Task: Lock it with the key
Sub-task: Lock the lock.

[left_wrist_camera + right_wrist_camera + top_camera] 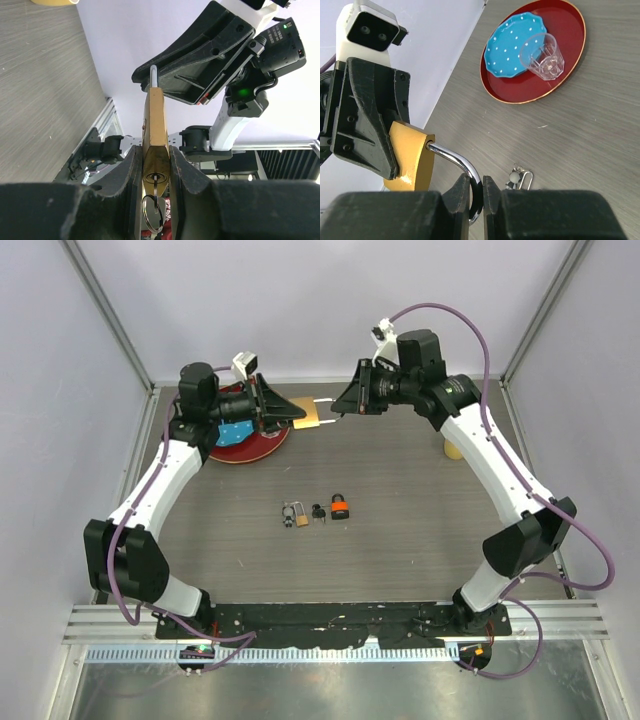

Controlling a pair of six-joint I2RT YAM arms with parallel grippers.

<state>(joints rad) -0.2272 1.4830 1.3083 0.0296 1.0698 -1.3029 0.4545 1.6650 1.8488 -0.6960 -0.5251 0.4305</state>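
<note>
At upper centre of the top view, the rectangular brass padlock [312, 419] sits clamped in the left gripper [297, 412], small metal key [155, 183] already inserted, while the right gripper [341, 406] pinches its silver shackle [451, 156], apparently not yet pushed home.

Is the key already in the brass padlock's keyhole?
Yes, the key sits in the keyhole of the brass padlock, its ring hanging below it.
</note>
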